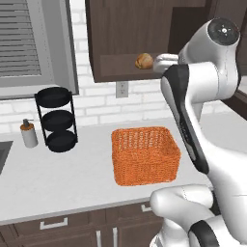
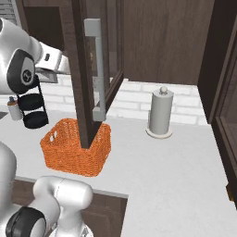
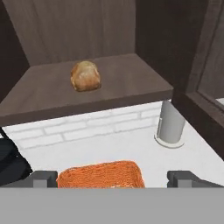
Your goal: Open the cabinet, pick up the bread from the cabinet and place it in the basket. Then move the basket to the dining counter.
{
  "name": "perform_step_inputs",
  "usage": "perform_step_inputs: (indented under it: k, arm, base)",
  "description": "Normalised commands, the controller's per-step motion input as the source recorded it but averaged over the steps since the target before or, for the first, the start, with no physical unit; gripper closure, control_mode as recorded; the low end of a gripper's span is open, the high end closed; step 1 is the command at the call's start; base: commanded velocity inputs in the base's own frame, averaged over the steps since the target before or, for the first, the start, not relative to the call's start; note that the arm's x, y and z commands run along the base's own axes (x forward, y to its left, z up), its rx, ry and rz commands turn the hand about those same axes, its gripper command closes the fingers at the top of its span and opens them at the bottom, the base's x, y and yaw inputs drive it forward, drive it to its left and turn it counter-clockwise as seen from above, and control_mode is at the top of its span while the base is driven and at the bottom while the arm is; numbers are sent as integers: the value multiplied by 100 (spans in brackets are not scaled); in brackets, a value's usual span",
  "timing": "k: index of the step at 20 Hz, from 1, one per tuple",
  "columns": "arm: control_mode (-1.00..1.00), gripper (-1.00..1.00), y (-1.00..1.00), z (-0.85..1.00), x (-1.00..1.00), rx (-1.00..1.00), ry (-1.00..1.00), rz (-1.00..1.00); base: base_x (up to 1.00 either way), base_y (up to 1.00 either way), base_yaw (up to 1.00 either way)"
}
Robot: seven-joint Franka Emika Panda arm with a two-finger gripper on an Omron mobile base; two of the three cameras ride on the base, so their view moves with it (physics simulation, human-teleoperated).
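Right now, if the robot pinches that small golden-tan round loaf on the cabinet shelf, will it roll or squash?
The small golden-tan round loaf looks lumpy rather than ball-smooth, so it would probably wobble, not roll far. Being small bread, it is likely light and may dent. The open gripper looks wide enough to straddle it.

Rendered home kitchen. Grey-white worktop point(image 1: 58, 178) over dark drawer fronts with short silver handles point(image 1: 54, 223), white brick backsplash point(image 1: 96, 103) with a wall outlet point(image 1: 121, 89). Dark wood wall cabinet point(image 1: 125, 38), its door point(image 2: 85, 69) open, long silver handle. Sink edge at far left point(image 1: 2, 154), soap dispenser point(image 1: 29, 133), black three-tier rack point(image 1: 58, 119), paper towel holder point(image 2: 160, 113), shuttered window point(image 1: 24, 41).
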Motion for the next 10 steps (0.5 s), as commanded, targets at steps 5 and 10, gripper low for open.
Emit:
perform_step_inputs:
  k: [5, 10]
  arm:
    - [-100, -100, 38, 3, 89, -1, 4, 7]
    - [-100, -100, 29, -9, 79, -1, 1, 0]
  base:
    - [0, 0, 0]
    - [0, 0, 0]
